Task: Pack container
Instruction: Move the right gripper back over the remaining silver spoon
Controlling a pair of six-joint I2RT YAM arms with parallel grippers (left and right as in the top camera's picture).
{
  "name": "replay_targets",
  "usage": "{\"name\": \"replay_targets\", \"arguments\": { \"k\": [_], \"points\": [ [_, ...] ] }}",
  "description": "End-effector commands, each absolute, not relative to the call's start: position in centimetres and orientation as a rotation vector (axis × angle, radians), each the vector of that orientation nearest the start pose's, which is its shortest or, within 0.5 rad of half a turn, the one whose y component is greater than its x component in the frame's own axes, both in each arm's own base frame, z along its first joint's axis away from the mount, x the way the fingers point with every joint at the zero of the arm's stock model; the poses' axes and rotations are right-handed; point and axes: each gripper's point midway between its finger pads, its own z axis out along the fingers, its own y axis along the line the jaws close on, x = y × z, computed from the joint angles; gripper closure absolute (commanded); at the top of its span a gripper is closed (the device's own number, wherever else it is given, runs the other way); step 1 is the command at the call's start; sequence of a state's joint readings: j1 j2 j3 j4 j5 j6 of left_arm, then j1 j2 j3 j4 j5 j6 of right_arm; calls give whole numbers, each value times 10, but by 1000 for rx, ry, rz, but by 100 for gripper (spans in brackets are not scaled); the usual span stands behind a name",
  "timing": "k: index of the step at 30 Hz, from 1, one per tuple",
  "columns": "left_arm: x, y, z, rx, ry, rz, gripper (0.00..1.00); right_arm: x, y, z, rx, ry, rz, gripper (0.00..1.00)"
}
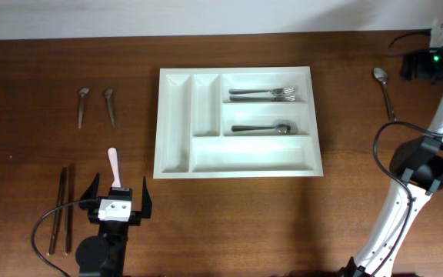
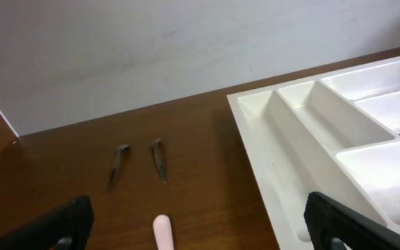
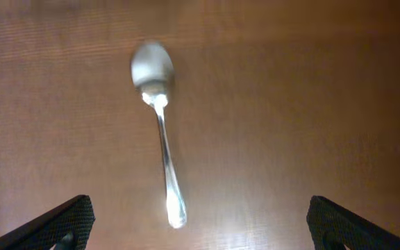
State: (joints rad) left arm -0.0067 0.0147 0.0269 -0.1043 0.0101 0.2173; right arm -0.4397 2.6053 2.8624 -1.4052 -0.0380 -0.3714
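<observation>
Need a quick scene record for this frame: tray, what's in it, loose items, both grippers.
tray: white, five slots, mid-table
top long slot: forks
middle long slot: tray spoon
other slots: look empty
left of tray: small spoons, pink handle, dark sticks
right of tray: loose spoon
left gripper: open, holding nothing, by the pink handle's near end
right gripper: open, holding nothing, over the loose spoon
</observation>
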Motion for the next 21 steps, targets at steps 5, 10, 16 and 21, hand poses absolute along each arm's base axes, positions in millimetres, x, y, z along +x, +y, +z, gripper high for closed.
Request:
{"name": "replay_targets", "arguments": {
  "k": [5,10,16,21],
  "points": [
    [245,-1,157,185,1652,162,1,530,-214,91,-14,2836,-266,1],
    [245,-1,157,185,1652,162,1,520,-210,52,5,2924,-221,1],
    [245,-1,157,185,1652,162,1,513,-224,26,102,2960,-189,1],
    [245,-1,157,185,1652,162,1,506,-234,11,114,2987,-181,1]
  ]
}}
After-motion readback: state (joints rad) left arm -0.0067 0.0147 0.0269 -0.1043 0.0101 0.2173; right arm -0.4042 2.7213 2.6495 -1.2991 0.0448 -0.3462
